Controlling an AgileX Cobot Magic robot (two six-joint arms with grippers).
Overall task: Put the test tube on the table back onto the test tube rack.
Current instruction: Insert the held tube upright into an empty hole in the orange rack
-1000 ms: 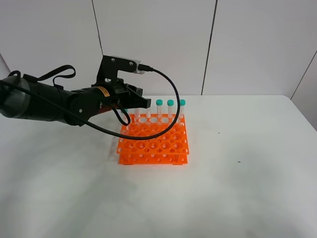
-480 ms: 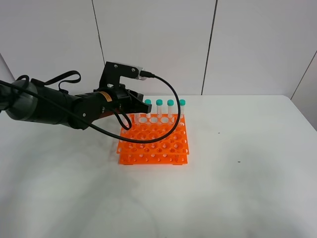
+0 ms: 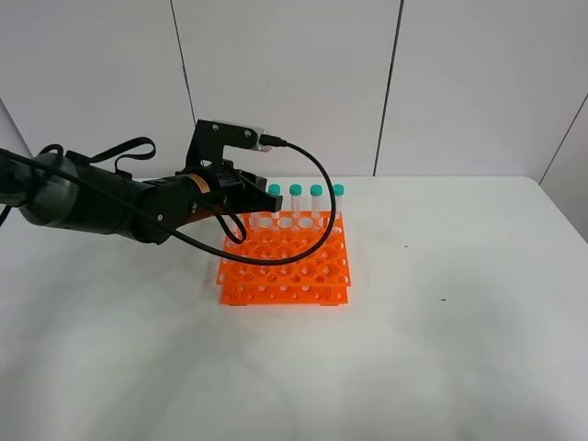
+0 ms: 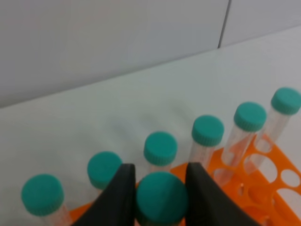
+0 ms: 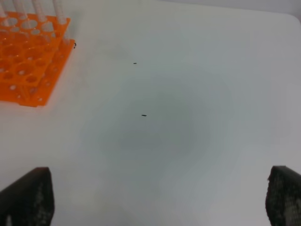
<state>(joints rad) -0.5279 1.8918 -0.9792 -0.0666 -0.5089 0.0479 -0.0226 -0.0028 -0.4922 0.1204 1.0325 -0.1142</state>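
Note:
My left gripper (image 3: 255, 197) hovers over the back left part of the orange test tube rack (image 3: 287, 264). In the left wrist view its two black fingers (image 4: 120, 197) are closed on the teal cap of the test tube (image 4: 161, 197), which stands upright over the rack (image 4: 263, 188). Its lower part is hidden. Behind it, several identical capped tubes (image 4: 207, 130) stand in the rack's back row (image 3: 316, 191). My right gripper (image 5: 155, 200) is open and empty above bare table (image 5: 188, 117); it is out of the exterior view.
The white table (image 3: 441, 349) spreads wide around the rack. A black cable (image 3: 317, 220) loops from the left wrist over the rack. Grey wall panels (image 3: 294, 83) stand behind the table's far edge.
My left gripper has dropped slightly over the rack's back left. One more teal cap in the back row now shows to its right.

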